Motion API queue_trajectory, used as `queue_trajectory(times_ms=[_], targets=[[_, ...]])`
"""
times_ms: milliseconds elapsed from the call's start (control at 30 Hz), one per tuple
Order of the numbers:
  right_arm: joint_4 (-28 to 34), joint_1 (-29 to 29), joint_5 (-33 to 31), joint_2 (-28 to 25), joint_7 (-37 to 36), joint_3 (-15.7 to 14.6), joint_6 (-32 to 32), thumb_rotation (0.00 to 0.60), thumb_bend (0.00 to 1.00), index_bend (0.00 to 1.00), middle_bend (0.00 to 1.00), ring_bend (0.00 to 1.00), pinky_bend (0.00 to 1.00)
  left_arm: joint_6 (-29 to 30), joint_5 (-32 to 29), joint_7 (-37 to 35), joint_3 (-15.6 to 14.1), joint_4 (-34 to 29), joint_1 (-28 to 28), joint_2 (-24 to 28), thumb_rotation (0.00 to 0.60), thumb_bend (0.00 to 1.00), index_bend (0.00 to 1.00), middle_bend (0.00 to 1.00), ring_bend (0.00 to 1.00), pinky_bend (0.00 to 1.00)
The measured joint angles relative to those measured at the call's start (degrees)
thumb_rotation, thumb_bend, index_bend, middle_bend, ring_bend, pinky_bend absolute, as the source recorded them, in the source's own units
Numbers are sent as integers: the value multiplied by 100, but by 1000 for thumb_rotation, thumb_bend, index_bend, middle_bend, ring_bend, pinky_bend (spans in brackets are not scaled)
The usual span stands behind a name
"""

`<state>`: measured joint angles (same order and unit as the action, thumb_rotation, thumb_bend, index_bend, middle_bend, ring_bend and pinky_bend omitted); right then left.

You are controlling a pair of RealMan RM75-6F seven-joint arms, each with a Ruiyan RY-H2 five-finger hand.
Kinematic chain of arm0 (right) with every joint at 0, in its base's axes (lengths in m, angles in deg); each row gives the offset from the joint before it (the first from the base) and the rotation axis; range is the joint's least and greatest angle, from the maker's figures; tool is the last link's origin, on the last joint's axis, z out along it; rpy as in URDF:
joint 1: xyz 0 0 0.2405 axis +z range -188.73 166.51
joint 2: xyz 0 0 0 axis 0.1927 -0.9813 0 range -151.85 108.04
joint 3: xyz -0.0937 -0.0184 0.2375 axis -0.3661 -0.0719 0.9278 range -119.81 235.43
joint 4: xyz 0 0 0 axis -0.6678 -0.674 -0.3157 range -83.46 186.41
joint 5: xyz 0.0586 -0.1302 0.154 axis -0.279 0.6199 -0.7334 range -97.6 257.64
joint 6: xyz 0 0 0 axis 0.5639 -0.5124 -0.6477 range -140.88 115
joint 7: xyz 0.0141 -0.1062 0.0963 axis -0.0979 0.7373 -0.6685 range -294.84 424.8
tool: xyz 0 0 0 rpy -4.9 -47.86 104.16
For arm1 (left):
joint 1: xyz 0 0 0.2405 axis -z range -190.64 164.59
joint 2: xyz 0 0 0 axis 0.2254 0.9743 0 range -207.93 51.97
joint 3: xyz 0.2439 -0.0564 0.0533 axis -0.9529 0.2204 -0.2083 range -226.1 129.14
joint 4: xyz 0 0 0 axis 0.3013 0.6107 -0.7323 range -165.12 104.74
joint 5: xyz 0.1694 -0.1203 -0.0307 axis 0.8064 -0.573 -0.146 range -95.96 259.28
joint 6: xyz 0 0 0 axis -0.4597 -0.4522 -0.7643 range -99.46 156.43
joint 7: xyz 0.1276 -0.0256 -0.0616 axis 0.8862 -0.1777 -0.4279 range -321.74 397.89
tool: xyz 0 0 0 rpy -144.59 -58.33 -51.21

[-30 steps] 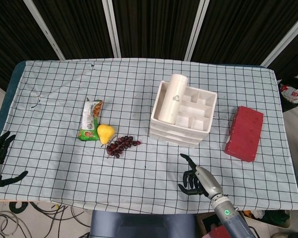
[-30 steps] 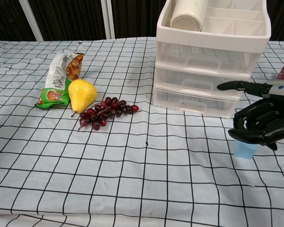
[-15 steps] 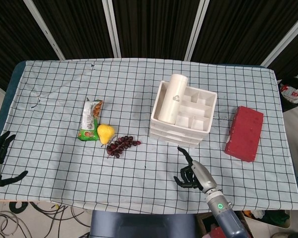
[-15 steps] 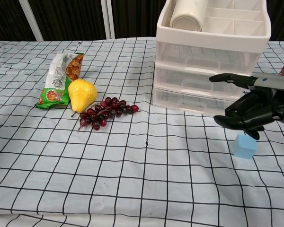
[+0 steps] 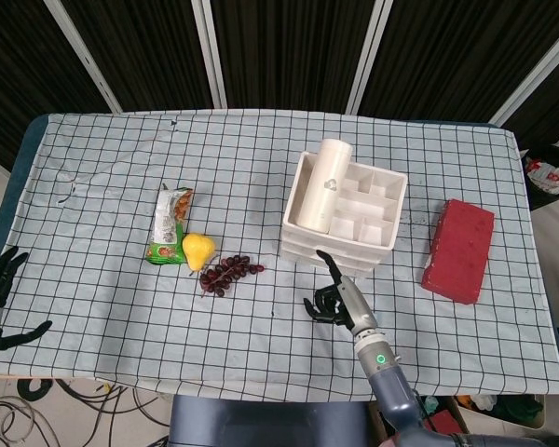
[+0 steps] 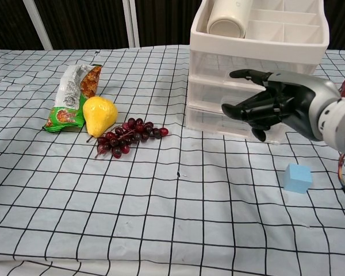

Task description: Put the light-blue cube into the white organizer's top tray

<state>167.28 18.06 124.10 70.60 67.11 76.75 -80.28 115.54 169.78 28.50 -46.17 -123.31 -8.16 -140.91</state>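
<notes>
Nothing held: right hand (image 6: 270,109) moved level toward white organizer, fingers loosely spread, seemingly empty; grasp undone.

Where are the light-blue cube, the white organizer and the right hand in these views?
light-blue cube (image 6: 298,177), chest view, on its front face.
white organizer (image 6: 259,53), chest view, on the top tray's front wall.
right hand (image 6: 268,106), chest view, on the palm; it holds nothing.
</notes>
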Motion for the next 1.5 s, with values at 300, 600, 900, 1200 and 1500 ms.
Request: queue_trajectory(times_ms=[300,600,900,1200,1500], targets=[[-267,147,-453,267,9,229,-113,600,383,0,830,861,756,-20,-18,-55,10,-22,10,18,600,20,0,0,0,0],[-451,199,-545,423,-101,324,-89,600,392,10,831,861,757,-22,-36,-83,16,-28,7,27,600,20,0,0,0,0],[-608,232,-756,572,-532,578,183,600,408,210,831,861,757,-56,-64,-102,16,-48,12,42,600,20,0,0,0,0],[-658,233,-799,590,-715,678,252,600,412,218,831,862,757,-61,-49,-104,3,-52,9,50,600,20,0,0,0,0],[-393,50,-759,420,-839,458,326,600,414,222,831,861,756,-56,-38,-80,-4,-55,6,43,600,20,0,0,0,0]])
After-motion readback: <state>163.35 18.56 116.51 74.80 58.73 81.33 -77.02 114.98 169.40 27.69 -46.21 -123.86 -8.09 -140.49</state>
